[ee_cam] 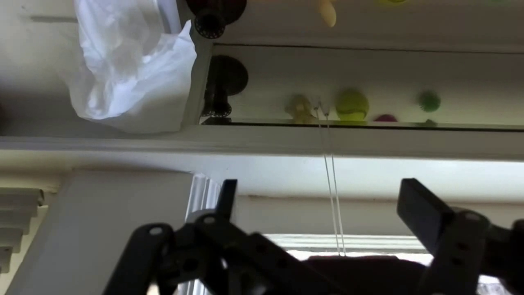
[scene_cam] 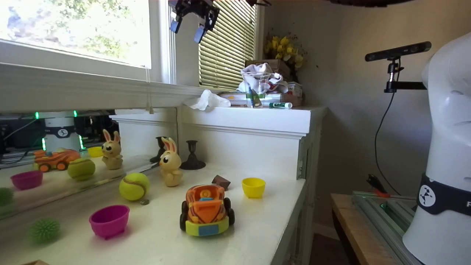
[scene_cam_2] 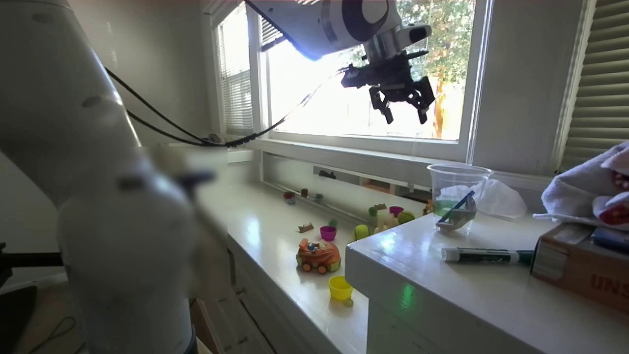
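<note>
High in front of the window, my gripper (scene_cam: 187,31) (scene_cam_2: 405,118) (ee_cam: 319,197) hangs open with nothing held. In the wrist view two thin cords (ee_cam: 333,180) show beyond the gap between its fingers. Far below, on the white counter, stand an orange toy car (scene_cam: 206,209) (scene_cam_2: 319,256), a magenta cup (scene_cam: 109,221) and a yellow cup (scene_cam: 253,187) (scene_cam_2: 340,288). A tennis ball (scene_cam: 134,186), a cream rabbit figure (scene_cam: 171,167) and a green spiky ball (scene_cam: 45,230) are by the mirror. A small brown block (scene_cam: 221,182) lies behind the car.
The raised ledge (scene_cam: 246,117) bears crumpled white paper (scene_cam: 209,100) (ee_cam: 135,69), a clear plastic cup (scene_cam_2: 457,196), a green marker (scene_cam_2: 486,255) and a cloth on boxes. A dark candle holder (scene_cam: 192,158) stands in the counter's corner. A mirror (scene_cam: 84,184) runs along the back and doubles the toys.
</note>
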### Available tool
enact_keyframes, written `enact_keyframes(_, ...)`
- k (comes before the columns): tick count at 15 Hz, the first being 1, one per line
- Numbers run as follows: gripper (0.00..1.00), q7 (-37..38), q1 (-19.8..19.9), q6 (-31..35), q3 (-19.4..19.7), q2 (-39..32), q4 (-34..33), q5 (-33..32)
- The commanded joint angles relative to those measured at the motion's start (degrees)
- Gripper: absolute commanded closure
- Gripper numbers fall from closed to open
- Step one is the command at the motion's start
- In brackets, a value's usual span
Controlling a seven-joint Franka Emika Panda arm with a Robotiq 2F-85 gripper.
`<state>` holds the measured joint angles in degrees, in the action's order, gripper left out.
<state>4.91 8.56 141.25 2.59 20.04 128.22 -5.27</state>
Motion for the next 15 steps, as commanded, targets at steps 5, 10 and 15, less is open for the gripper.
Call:
enact_keyframes(5,0.00,-1.62,-0.04,21.16,-0.98,-4.04,8.33,-5.63)
enact_keyframes(10,0.00,-1.00,0.54,30.67,-1.98,-8.49,7.87,-6.21)
enact_keyframes(15,0.00,-0.56,1.39,36.54,-2.57,-11.39,6.07,-6.36)
